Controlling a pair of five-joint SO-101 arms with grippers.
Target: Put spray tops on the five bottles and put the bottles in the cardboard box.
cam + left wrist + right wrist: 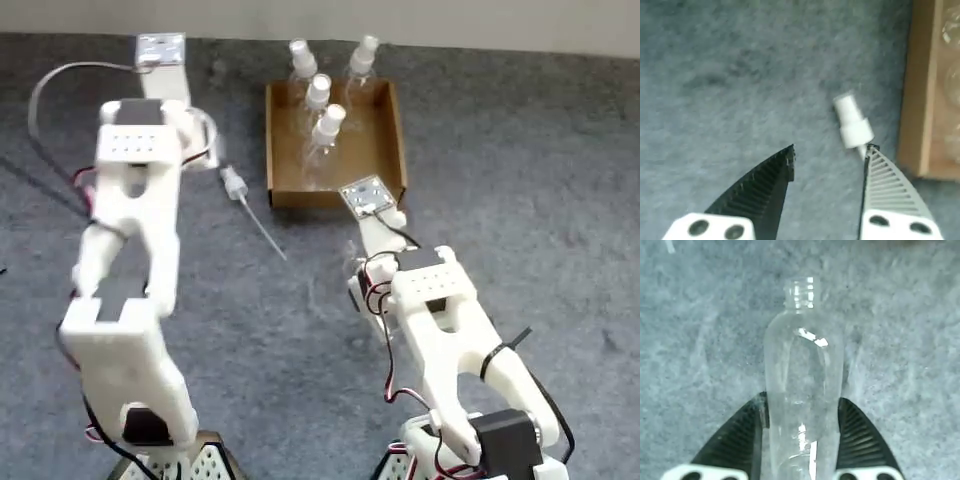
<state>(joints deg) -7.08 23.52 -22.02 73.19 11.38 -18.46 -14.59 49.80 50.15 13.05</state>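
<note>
- Left wrist view first: the left gripper (831, 148) hangs over the carpet (730, 65) with its jaws spread wide. The last spray top (852, 124) lies right off the pale jaw's tip, just beside the cardboard box (917, 100).
- Risk there, I'd say: the top sits off to one side, not between the jaws. Closing now could nudge it away, or pinch the thin dip tube (262, 228) and bend it.
- The right gripper (802, 399) is clamped on the uncapped bottle (805, 355), low on its body, with the open neck (801, 292) pointing away from the wrist.
- That bottle looks like slick clear plastic, so it might twist in the grip when the top gets pushed on. The tube could also miss the narrow neck.
- High view: the left arm is stretched out beside the box and the right arm is bent low, just short of its near wall. Four capped bottles (318, 100) already stand inside.
</note>
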